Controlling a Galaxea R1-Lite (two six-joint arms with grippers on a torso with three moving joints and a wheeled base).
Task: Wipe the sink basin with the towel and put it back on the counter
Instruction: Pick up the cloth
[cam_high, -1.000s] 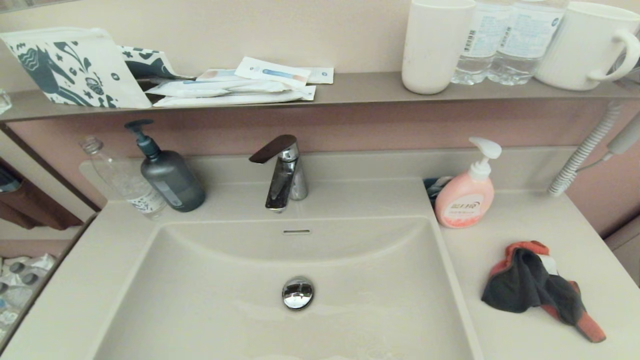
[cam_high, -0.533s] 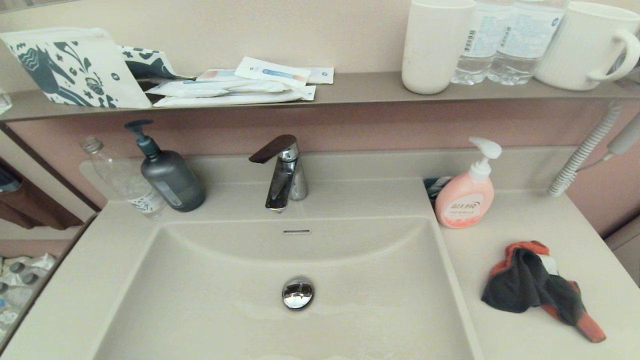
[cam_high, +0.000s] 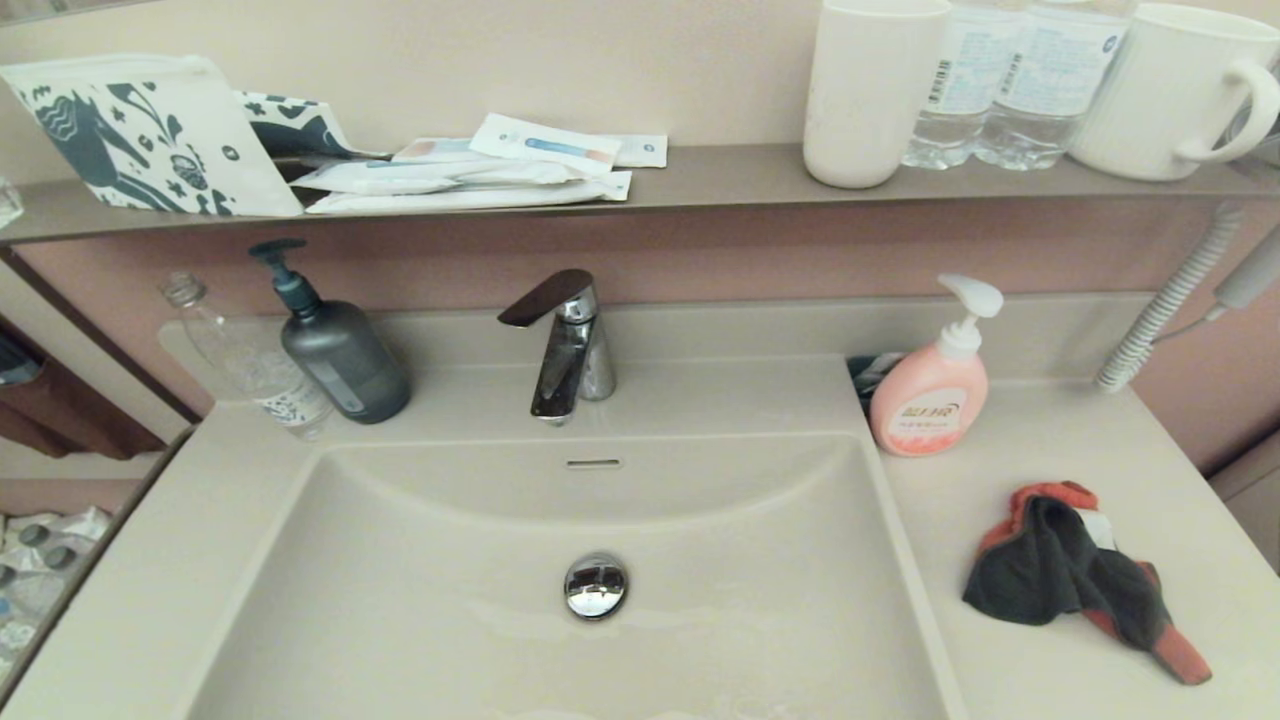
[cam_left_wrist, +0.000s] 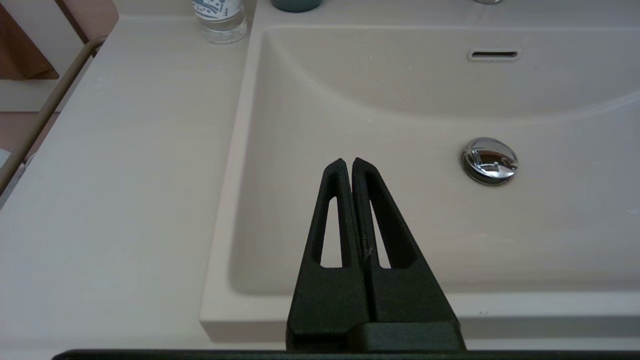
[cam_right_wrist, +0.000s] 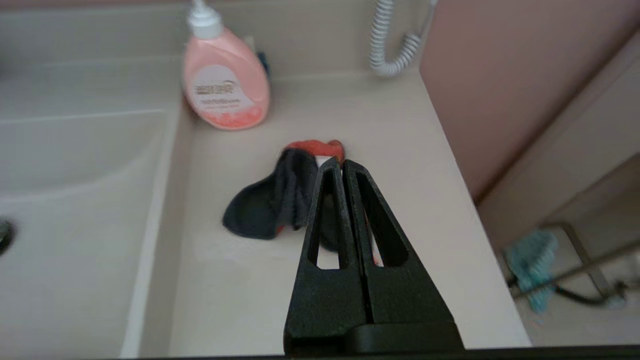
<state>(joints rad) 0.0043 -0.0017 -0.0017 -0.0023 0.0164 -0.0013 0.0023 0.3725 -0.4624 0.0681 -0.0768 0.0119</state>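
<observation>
The dark grey towel (cam_high: 1065, 575) with orange-red edging lies crumpled on the beige counter (cam_high: 1010, 470), to the right of the sink basin (cam_high: 450, 600). The basin's chrome drain plug (cam_high: 596, 585) sits mid-floor, the overflow slot (cam_high: 593, 463) on its back wall. Neither gripper shows in the head view. In the right wrist view my right gripper (cam_right_wrist: 340, 162) is shut and empty, held above the counter with the towel (cam_right_wrist: 272, 202) just beyond its tips. My left gripper (cam_left_wrist: 348, 162) is shut and empty over the basin (cam_left_wrist: 400, 100), left of the drain plug (cam_left_wrist: 489, 160).
A pink soap bottle (cam_high: 935, 390) stands on the counter behind the towel. A chrome faucet (cam_high: 565, 345), a grey pump bottle (cam_high: 335, 345) and a clear bottle (cam_high: 250, 365) line the back. A coiled cord (cam_high: 1165, 305) hangs at right. The wall shelf (cam_high: 700, 175) holds cups and packets.
</observation>
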